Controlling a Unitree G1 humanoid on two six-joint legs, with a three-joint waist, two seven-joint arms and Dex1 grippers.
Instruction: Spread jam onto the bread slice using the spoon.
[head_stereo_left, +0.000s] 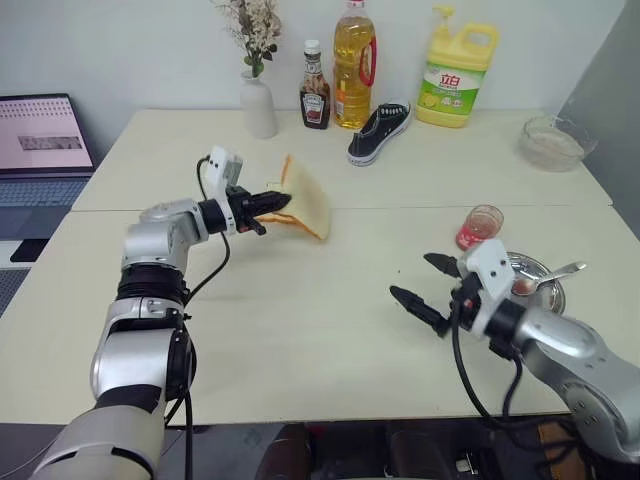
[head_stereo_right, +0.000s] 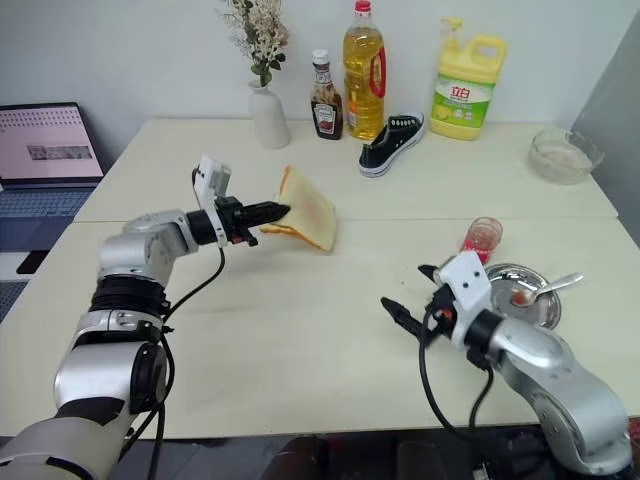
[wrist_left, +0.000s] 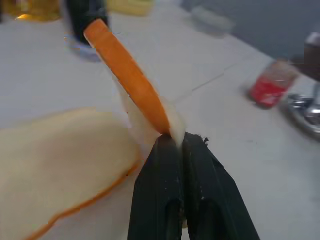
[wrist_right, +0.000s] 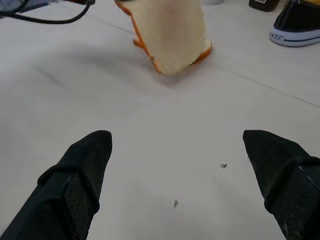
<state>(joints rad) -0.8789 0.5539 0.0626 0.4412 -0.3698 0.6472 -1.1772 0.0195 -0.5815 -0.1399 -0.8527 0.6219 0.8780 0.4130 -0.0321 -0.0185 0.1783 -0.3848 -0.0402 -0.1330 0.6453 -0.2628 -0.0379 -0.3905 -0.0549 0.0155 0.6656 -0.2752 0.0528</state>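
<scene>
Bread first: in the head views your left gripper (head_stereo_left: 278, 203) has its jaws pinched on the edge of a bread slice (head_stereo_left: 306, 200), holding it tilted off the worktop (head_stereo_left: 300, 330), probably to reposition it before any spreading. Your right gripper (head_stereo_left: 424, 281) hangs near the front edge with jaws spread wide and nothing between them, so the spoon (head_stereo_left: 556, 274) is yet to be fetched; it rests in the round steel dish (head_stereo_left: 548, 290) just beside the small glass jar of jam (head_stereo_left: 480, 227), both to the right of that gripper. Left wrist view: black fingers (wrist_left: 165, 195) clamp together on the slice's rim, orange crust rising away from them, while a second pale slice (wrist_left: 60, 165) lies flat below. Whether the held one is the larger task slice you cannot tell from here. Right wrist view: the two open fingers (wrist_right: 75, 185) frame bare worktop, with the lifted slice well ahead.
</scene>
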